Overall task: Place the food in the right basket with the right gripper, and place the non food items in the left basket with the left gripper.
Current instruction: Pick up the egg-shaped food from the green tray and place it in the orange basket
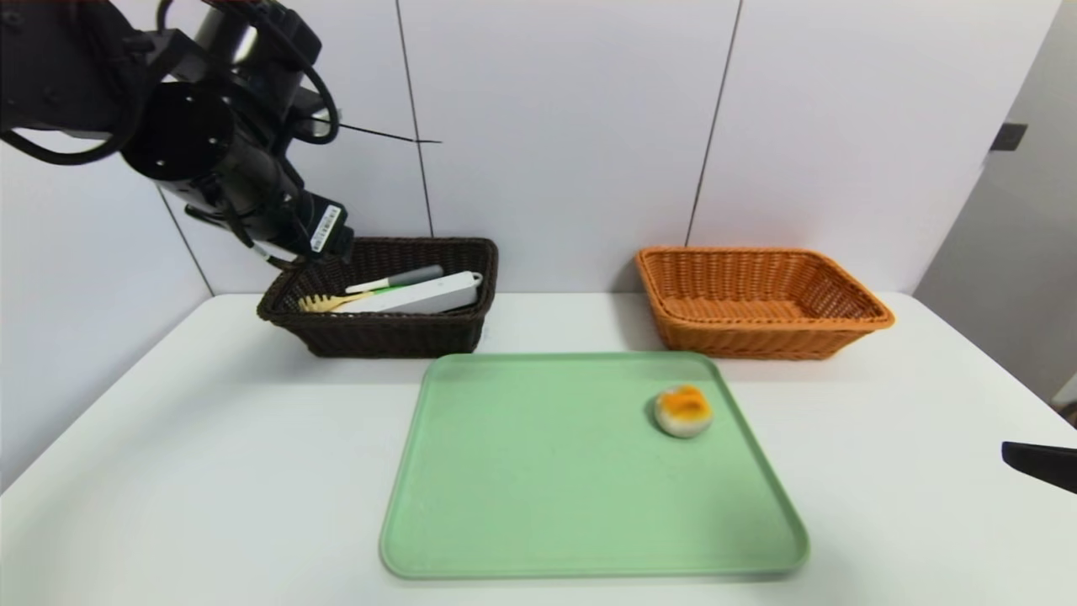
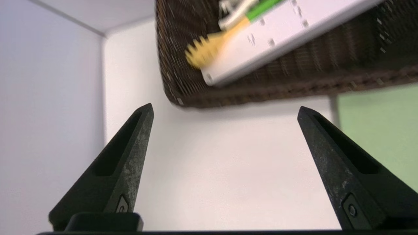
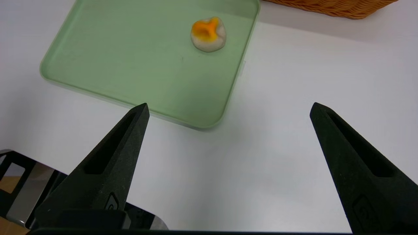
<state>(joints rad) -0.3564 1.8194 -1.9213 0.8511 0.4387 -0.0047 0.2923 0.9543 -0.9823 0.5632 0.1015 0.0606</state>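
The food item [image 1: 683,411] rests on the green tray [image 1: 589,471], at 2 o'clock from the tray's centre. It has a whitish body and an orange top, and neither gripper touches it. All clock directions refer to the head view.

The tray lies flat on the desk [image 1: 210,471]. The orange basket [image 1: 764,343] stands on the desk at 1 o'clock from the food item. The dark basket [image 1: 391,337] stands at 10 o'clock from the tray's centre and contains these parts:
- White box [image 1: 421,296]: lies slanted.
- Yellow fork [image 1: 320,303]: prongs at the 9 o'clock end of the box.
- Grey-handled tool [image 1: 416,276]: on the 12 o'clock side of the box.

The left gripper [image 2: 226,106] is positioned above the 9 o'clock end of the dark basket. Its fingers are spread wide, with nothing between them. The right gripper [image 3: 230,103] is moving above the desk, at 3 o'clock from the tray. Its fingers are spread wide and hold nothing.
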